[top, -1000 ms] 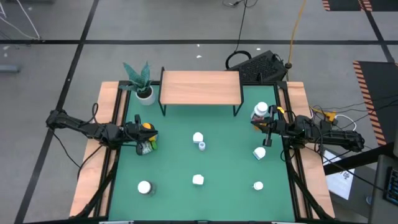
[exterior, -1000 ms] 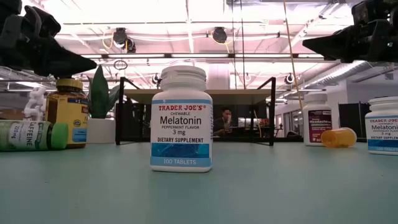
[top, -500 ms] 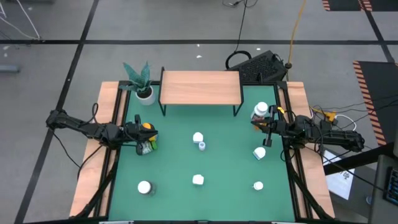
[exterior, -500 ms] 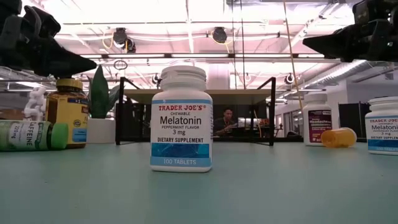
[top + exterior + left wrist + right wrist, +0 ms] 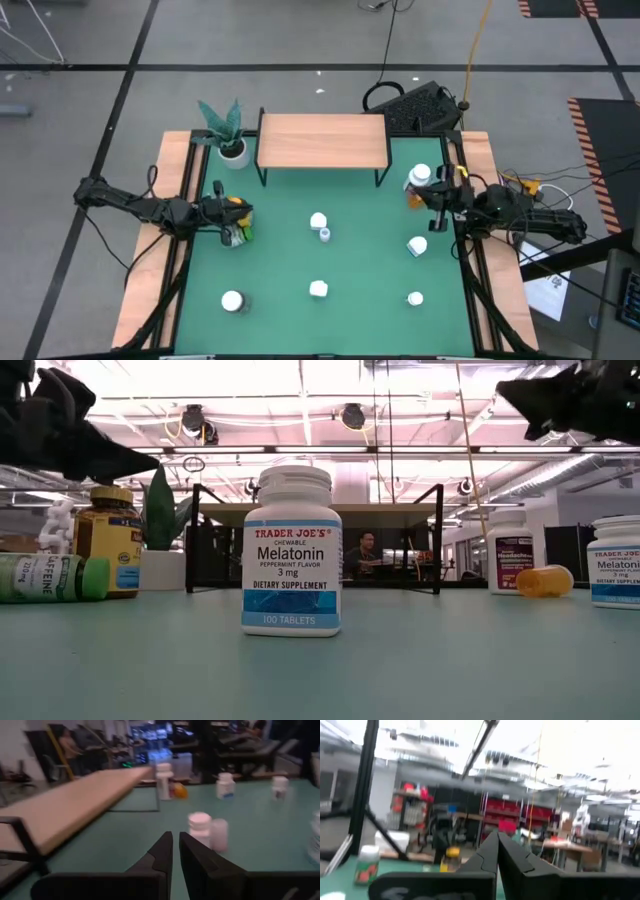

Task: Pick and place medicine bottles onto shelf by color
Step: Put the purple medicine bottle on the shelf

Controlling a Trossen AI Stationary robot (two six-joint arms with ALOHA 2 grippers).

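The shelf (image 5: 322, 140) is a light-wood board on black legs at the table's far side, with nothing on it. White bottles stand scattered: (image 5: 318, 221), (image 5: 318, 289), (image 5: 231, 300), (image 5: 415, 298), (image 5: 417, 245). My left gripper (image 5: 243, 213) hovers shut above the amber bottle with yellow cap (image 5: 110, 540) and the green bottle (image 5: 50, 577), which lies on its side. My right gripper (image 5: 428, 193) is shut and raised near the right rail. It is beside a white red-labelled bottle (image 5: 420, 177) and an orange bottle (image 5: 545, 580) lying on its side.
A potted plant (image 5: 228, 135) stands at the far left corner, beside the shelf. A small pale bottle (image 5: 325, 235) sits next to the centre white one. Wooden rails (image 5: 170, 230) border both sides of the green mat. The Melatonin bottle (image 5: 291, 550) stands nearest the low camera.
My right gripper has risen and drawn back a little toward the table's right and far side, its fingers tipping upward. It stays shut and holds nothing. No bottle has moved.
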